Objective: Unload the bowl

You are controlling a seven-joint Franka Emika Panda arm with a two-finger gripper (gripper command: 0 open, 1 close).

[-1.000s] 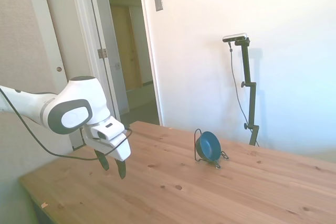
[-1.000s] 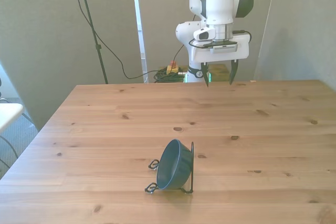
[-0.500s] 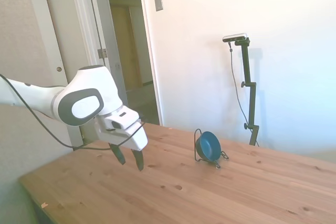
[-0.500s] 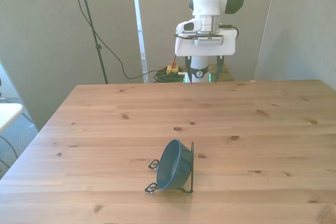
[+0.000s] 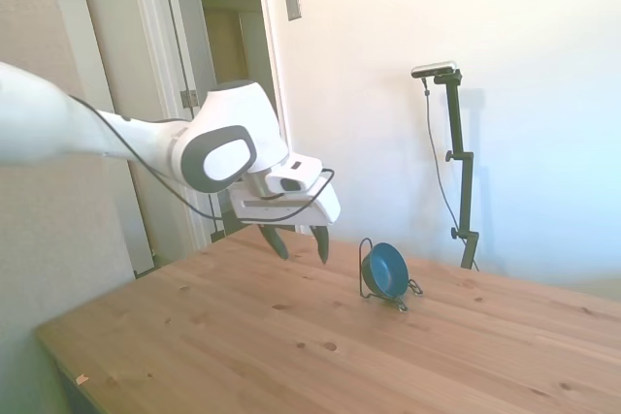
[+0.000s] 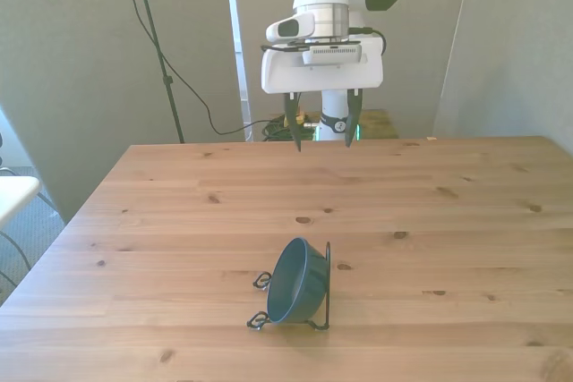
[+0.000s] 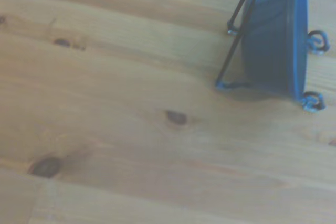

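One bowl, dark blue outside and teal-blue within, stands on its edge in a thin black wire rack on the wooden table. In the front view it sits toward the near side of the table, a little to that view's left of the middle, its open side turned to the left and its rounded underside against the upright wire loop on the right. In the side view the same bowl shows its teal inside, propped against the tall loop of the rack, whose small curled feet rest on the wood. My wrist camera catches the bowl edge-on, somewhat blurred, with the rack's wires crossing beside it and two curled feet by its rim. My gripper hangs in the air above the far part of the table, well apart from the bowl and touching nothing. Its two dark fingers point downward with a wide gap between them, and nothing is held there. In the side view my gripper is tilted, above the tabletop, on the side of the bowl nearer the doorway. Several dark knots mark the planks between me and the bowl.
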